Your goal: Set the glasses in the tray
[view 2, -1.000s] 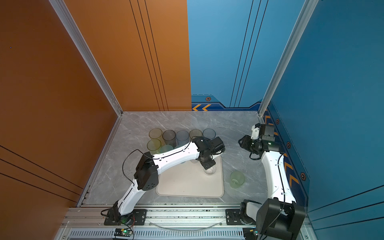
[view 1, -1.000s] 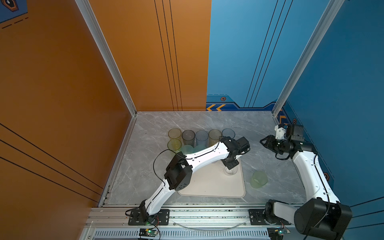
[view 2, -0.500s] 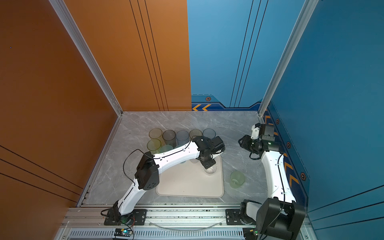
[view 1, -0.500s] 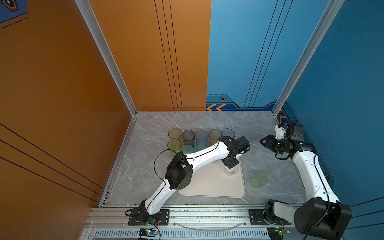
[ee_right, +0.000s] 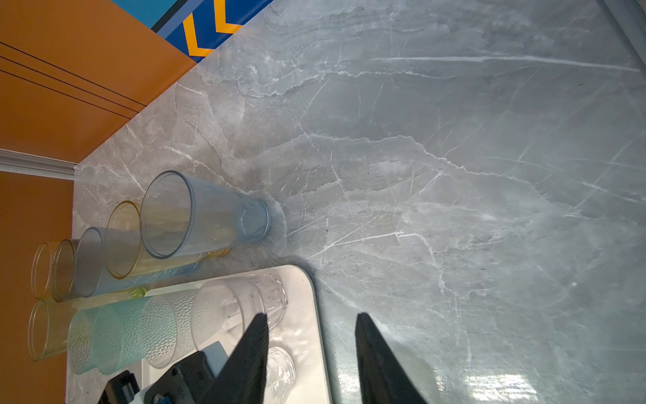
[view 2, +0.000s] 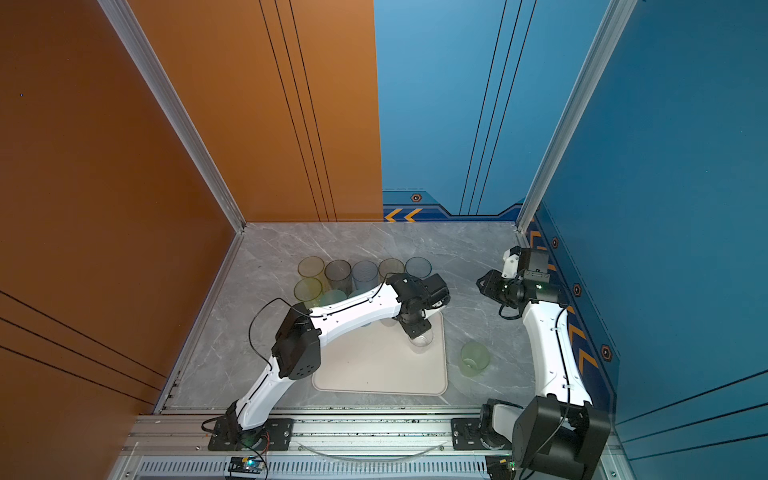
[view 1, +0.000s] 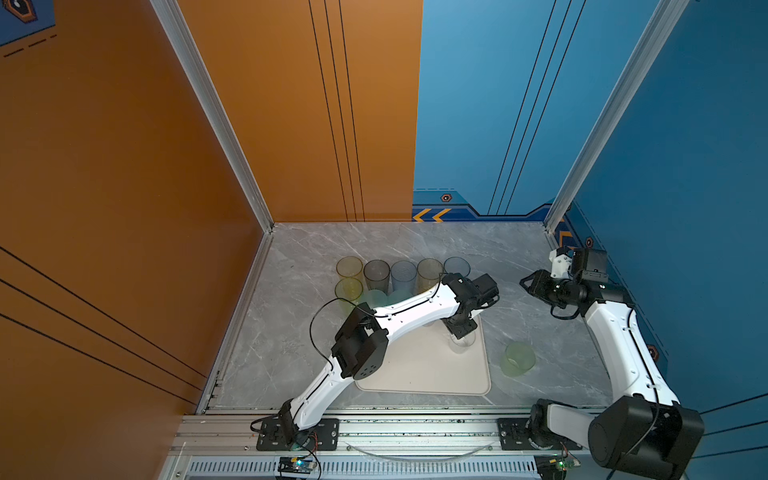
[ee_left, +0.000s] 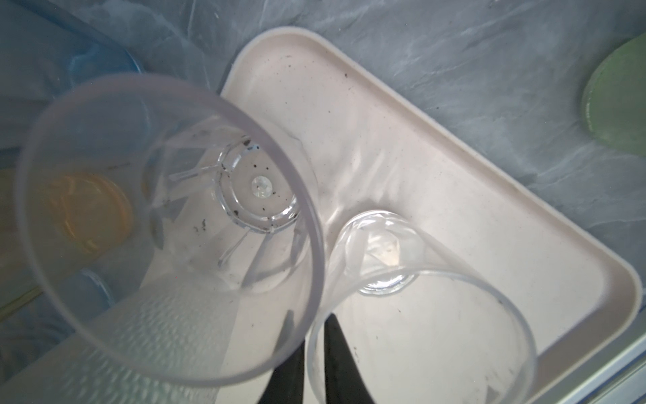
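A clear glass (ee_left: 419,314) is pictured upright near the far right corner of the tray (view 1: 415,365), its rim straddled by the left end effector (view 1: 460,333); whether the wall is pinched cannot be told. The right end effector (ee_right: 311,314) is held apart, empty, over the desk (view 1: 415,245). A pale green glass (view 1: 517,359) is seen just right of the tray.

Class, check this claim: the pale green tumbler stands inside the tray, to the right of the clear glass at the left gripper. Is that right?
No: the pale green tumbler stands on the table outside the tray, beyond its right rim, as both top views show. It is to the right of the clear glass at the left gripper.
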Action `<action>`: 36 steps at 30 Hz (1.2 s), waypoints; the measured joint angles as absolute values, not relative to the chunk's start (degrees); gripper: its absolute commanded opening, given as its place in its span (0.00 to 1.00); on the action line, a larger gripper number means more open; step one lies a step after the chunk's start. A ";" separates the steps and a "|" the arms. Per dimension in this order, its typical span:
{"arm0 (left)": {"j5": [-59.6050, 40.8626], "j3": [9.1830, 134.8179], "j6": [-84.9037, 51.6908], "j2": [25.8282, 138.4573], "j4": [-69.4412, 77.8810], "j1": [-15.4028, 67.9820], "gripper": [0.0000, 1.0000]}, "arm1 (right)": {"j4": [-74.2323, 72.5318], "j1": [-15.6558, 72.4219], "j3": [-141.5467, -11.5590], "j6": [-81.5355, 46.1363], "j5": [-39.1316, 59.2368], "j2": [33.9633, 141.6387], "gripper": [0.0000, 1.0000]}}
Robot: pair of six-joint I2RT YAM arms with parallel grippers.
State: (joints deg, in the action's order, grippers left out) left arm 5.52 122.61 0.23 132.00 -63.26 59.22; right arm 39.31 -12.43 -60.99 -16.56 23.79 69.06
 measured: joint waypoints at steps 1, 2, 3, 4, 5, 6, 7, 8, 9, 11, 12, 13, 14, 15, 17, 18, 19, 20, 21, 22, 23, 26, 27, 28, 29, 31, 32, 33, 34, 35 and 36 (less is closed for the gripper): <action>5.52 122.61 0.23 132.00 -63.29 59.18 0.15 | 39.29 -12.43 -60.99 -16.56 23.79 69.06 0.40; 5.52 122.63 0.23 132.00 -63.29 59.13 0.17 | 39.31 -12.43 -60.99 -16.56 23.79 69.06 0.40; 5.52 122.61 0.21 132.00 -63.29 59.09 0.18 | 39.31 -12.43 -60.99 -16.56 23.79 69.06 0.40; 5.54 122.61 0.23 132.00 -63.29 59.07 0.18 | 39.31 -12.43 -60.99 -16.56 23.79 69.06 0.40; 5.54 122.61 0.23 132.00 -63.26 59.02 0.18 | 39.31 -12.43 -60.99 -16.56 23.79 69.06 0.40; 5.54 122.61 0.23 132.00 -63.26 59.02 0.19 | 39.29 -12.43 -60.99 -16.53 23.79 69.06 0.40; 5.54 122.61 0.21 132.00 -63.29 59.02 0.19 | 39.31 -12.43 -60.99 -16.56 23.79 69.06 0.40; 5.54 122.63 0.23 132.00 -63.29 59.02 0.19 | 39.31 -12.43 -60.99 -16.53 23.79 69.06 0.40; 5.54 122.61 0.21 132.00 -63.29 59.02 0.19 | 39.31 -12.43 -60.99 -16.53 23.79 69.06 0.40; 5.54 122.61 0.21 132.00 -63.29 59.02 0.19 | 39.31 -12.43 -60.99 -16.56 23.79 69.06 0.40; 5.54 122.61 0.21 132.00 -63.29 59.02 0.19 | 39.29 -12.43 -60.99 -16.56 23.79 69.06 0.40; 5.54 122.61 0.21 132.00 -63.29 59.02 0.19 | 39.29 -12.43 -60.99 -16.53 23.79 69.06 0.40; 5.54 122.61 0.21 132.00 -63.29 59.05 0.19 | 39.29 -12.43 -60.97 -16.56 23.79 69.06 0.40; 5.52 122.63 0.21 132.00 -63.29 59.05 0.19 | 39.24 -12.43 -60.93 -16.53 23.79 69.06 0.40; 5.52 122.63 0.21 132.00 -63.29 59.16 0.19 | 39.22 -12.43 -60.88 -16.53 23.79 69.06 0.40; 5.52 122.61 0.21 132.00 -63.29 59.27 0.19 | 39.18 -12.43 -60.88 -16.53 23.79 69.06 0.40; 5.50 122.61 0.21 132.00 -63.29 59.33 0.19 | 39.11 -12.43 -60.88 -16.53 23.79 69.06 0.40; 5.50 122.61 0.21 132.00 -63.29 59.44 0.19 | 38.96 -12.43 -60.88 -16.53 23.79 69.06 0.40; 5.50 122.58 0.19 131.94 -63.29 59.61 0.19 | 38.89 -12.43 -60.88 -16.53 23.79 69.06 0.40; 5.50 122.45 0.19 131.83 -63.26 59.68 0.19 | 38.89 -12.43 -60.88 -16.53 23.79 69.06 0.40; 5.52 122.17 0.16 131.57 -63.26 59.75 0.19 | 38.87 -12.43 -60.88 -16.53 23.79 69.06 0.40; 5.58 121.25 0.12 130.34 -63.29 59.92 0.19 | 38.87 -12.43 -60.86 -16.53 23.79 69.06 0.40; 5.61 121.05 0.01 129.86 -63.29 59.96 0.19 | 38.87 -12.43 -60.86 -16.53 23.79 69.06 0.40; 5.67 120.86 0.01 129.21 -63.31 60.01 0.19 | 38.87 -12.38 -60.82 -16.53 23.79 69.06 0.40; 5.87 120.81 -0.01 128.55 -63.31 60.03 0.19 | 38.87 -12.36 -60.80 -16.53 23.79 69.06 0.40; 6.09 120.81 -0.01 127.46 -63.29 60.05 0.19 | 38.87 -12.34 -60.77 -16.53 23.79 69.06 0.40; 6.20 120.81 -0.01 126.93 -63.29 60.05 0.19 | 38.87 -12.34 -60.77 -16.51 23.79 69.06 0.40; 6.26 120.81 -0.01 126.58 -63.29 60.05 0.19 | 38.87 -12.34 -60.77 -16.53 23.79 69.06 0.40; 6.33 120.81 -0.01 126.26 -63.26 60.05 0.19 | 38.87 -12.34 -60.77 -16.53 23.79 69.06 0.40; 6.48 120.81 -0.03 125.99 -63.29 60.05 0.19 | 38.87 -12.34 -60.77 -16.51 23.79 69.06 0.40; 6.52 120.81 -0.05 125.80 -63.29 60.05 0.19 | 38.87 -12.34 -60.77 -16.51 23.79 69.06 0.40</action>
